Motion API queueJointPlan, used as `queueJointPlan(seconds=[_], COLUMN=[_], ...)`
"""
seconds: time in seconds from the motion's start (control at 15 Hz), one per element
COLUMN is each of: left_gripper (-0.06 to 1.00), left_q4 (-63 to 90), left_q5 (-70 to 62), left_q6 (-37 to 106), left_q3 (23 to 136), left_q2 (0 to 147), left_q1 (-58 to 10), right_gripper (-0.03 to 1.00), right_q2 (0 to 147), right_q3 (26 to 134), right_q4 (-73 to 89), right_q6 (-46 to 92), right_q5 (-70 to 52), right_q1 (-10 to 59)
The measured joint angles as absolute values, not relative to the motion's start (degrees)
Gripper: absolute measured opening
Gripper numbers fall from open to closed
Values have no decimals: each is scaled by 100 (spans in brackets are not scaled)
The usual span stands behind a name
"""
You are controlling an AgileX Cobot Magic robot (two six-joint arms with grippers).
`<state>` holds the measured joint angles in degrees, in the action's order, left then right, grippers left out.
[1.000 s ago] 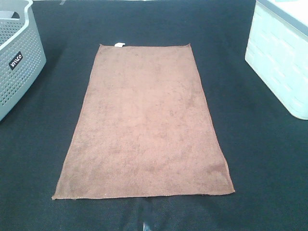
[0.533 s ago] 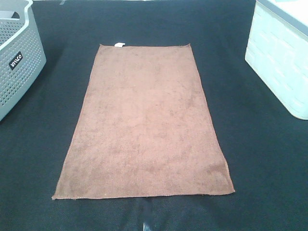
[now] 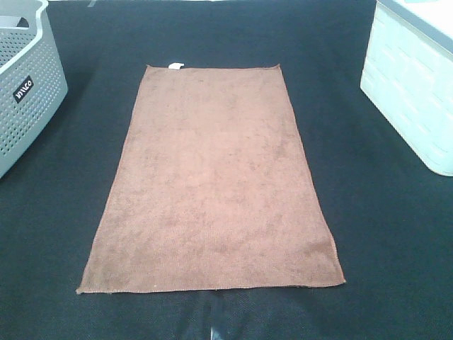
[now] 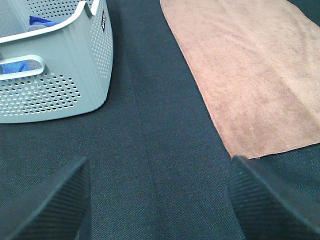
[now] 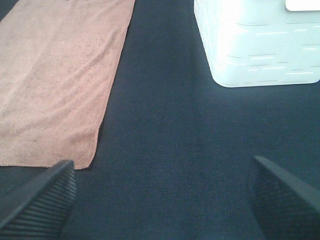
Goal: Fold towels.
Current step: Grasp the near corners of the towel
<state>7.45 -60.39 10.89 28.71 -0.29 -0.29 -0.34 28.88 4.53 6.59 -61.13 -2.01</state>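
One brown towel (image 3: 212,177) lies flat and unfolded on the black table, long side running away from me, with a small white tag (image 3: 175,66) at its far short edge. It also shows in the left wrist view (image 4: 250,75) and the right wrist view (image 5: 55,80). Neither gripper shows in the exterior high view. My left gripper (image 4: 157,200) is open and empty over bare table, off the towel's near left corner. My right gripper (image 5: 162,200) is open and empty over bare table, off the towel's near right corner.
A grey perforated basket (image 3: 25,85) stands at the far left; in the left wrist view (image 4: 55,85) it holds blue cloth (image 4: 42,21). A white bin (image 3: 414,92) stands at the far right, also in the right wrist view (image 5: 257,45). Black cloth covers the table (image 3: 382,234).
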Motion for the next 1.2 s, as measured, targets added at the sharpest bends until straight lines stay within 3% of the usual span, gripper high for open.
queueJointPlan(seconds=[1.2], left_gripper=[73], left_q4=[745], left_q5=[-6039], left_q6=[1089], left_q3=[2871], left_q2=[-29], left_q1=[-29], right_gripper=[87], right_q2=[-34], right_q3=[2888], right_q4=[453], right_q6=[659], right_q5=[-6113], right_q1=[-201])
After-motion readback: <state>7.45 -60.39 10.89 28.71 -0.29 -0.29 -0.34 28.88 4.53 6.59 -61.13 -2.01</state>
